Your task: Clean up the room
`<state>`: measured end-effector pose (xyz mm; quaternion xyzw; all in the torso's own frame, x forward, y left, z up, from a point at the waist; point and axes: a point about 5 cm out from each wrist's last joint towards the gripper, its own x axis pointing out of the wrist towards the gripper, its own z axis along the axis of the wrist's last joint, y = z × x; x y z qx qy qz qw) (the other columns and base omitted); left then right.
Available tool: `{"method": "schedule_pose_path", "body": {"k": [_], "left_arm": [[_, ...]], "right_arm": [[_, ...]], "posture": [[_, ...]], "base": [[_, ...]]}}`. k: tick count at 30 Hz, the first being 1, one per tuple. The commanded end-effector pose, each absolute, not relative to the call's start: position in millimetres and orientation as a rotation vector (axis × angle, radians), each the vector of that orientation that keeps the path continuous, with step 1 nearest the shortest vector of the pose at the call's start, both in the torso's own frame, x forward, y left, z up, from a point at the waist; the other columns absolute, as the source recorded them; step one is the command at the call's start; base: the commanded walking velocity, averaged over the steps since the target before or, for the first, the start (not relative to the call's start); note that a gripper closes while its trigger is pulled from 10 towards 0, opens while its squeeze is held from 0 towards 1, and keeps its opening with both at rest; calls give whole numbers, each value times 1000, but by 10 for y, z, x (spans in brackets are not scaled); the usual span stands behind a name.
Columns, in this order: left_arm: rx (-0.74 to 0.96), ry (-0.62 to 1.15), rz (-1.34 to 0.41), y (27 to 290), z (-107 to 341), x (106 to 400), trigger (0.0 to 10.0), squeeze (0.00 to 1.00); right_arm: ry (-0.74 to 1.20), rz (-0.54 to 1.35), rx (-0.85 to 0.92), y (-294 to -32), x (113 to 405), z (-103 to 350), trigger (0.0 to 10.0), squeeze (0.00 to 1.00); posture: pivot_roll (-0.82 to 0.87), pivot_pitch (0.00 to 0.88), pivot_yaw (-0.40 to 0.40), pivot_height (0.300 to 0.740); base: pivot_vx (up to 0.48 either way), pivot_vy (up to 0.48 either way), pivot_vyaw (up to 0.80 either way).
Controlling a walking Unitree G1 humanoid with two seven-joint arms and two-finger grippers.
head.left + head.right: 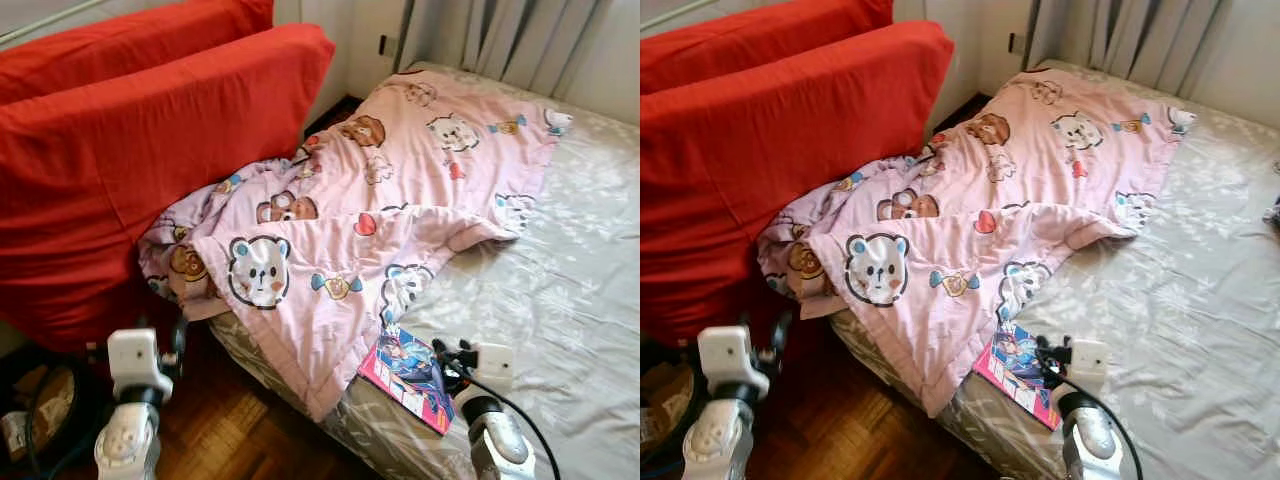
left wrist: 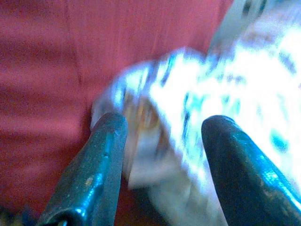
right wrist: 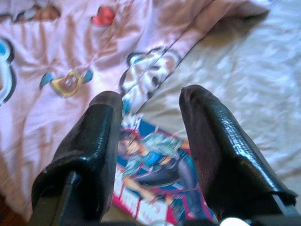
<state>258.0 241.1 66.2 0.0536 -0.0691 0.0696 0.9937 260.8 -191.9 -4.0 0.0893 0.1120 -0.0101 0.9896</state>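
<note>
My right gripper (image 3: 149, 101) hangs over the near edge of the bed (image 1: 580, 300), its two black fingers (image 3: 214, 141) spread apart with nothing between them. Directly under that gap lies a comic book (image 1: 408, 374), flat on the pale patterned sheet at the bed's near edge, its cover showing a drawn figure in blue and a pink border. One of the book's corners touches, or slips just under, the hem of a pink quilt (image 1: 380, 200) printed with bear faces and hearts.

The quilt lies crumpled across the bed's left side, from the far corner by the curtains (image 1: 520, 40) down to the near edge, where a corner of it droops over the side toward the wooden floor (image 1: 230, 440). Along the bed's left edge the quilt bunches against a red sofa (image 1: 130, 160) that stands just beside the bed.

My left gripper (image 2: 162, 141) is up in the air in front of the gap between sofa and bed, pointed at the bunched end of the quilt; its fingers (image 2: 94, 174) are parted and hold nothing, and its wrist view is blurred. The bed's right half is bare sheet.
</note>
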Motion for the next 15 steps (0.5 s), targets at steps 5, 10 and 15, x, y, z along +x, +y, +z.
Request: {"method": "schedule_pose_path", "body": {"k": [5,10,15], "left_arm": [[48,-76,114,2276,560,2404,10000,0],[47,-39,127,2274,576,2289,10000,0],[30,-46,92,2202,643,2337,10000,0]], "right_arm": [[186,-35,184,-1901,2502,-45,10000,0],[195,-44,178,-1868,2436,-69,10000,0],[250,-48,128,-1860,2470,-99,10000,0]], "posture": [[-11,166,-39,740],[-19,157,-44,740],[-9,144,-46,732]], "base": [[0,0,0],[0,0,0],[0,0,0]]}}
